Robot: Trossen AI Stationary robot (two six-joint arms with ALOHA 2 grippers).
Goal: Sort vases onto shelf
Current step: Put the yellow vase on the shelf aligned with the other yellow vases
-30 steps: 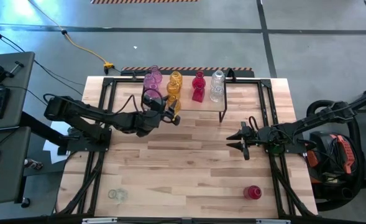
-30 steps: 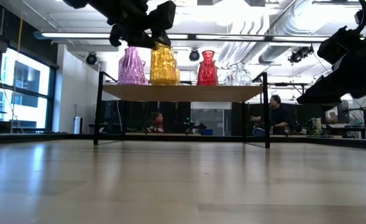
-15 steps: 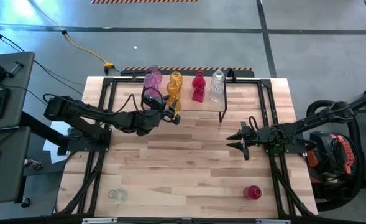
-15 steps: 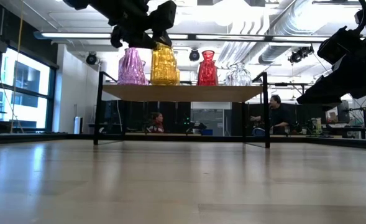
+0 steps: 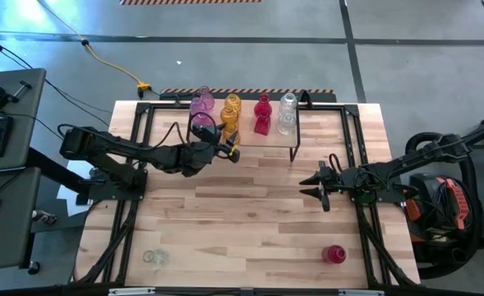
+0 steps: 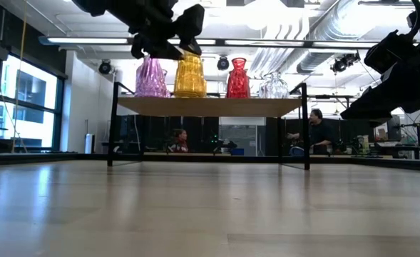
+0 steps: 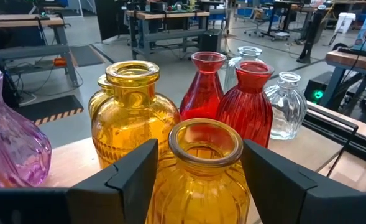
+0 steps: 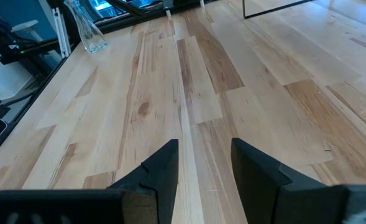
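The shelf [image 5: 262,141] [image 6: 210,106] stands at the table's far side. On it stand pink [image 5: 202,103], amber [image 5: 231,107], red [image 5: 262,111] and clear [image 5: 287,111] vases. My left gripper [image 5: 225,150] [image 7: 199,155] is at the shelf's near edge, part open around a front amber vase [image 7: 204,180] [image 6: 190,75]. Behind it the left wrist view shows another amber vase [image 7: 130,115], two red ones [image 7: 248,102] and a clear one [image 7: 287,106]. My right gripper [image 5: 320,185] [image 8: 201,162] hovers open over the table's right half. My left gripper has let go of the front amber vase, which is still between the two opened fingers [image 7: 133,171], one on each side. The fingers come level from the table's near-left side. The vase is upright, and its base is at the shelf board [image 6: 190,96].
A clear vase [image 5: 154,257] stands on the table near the near-left corner and a red vase [image 5: 334,254] near the near-right corner. The wide wooden middle of the table [image 5: 242,214] lies between them. People and workbenches show beyond the table.
My left gripper has opened a little wider at the shelf's near edge, and the front amber vase stands between its fingers, staying upright. My right arm has kept still.
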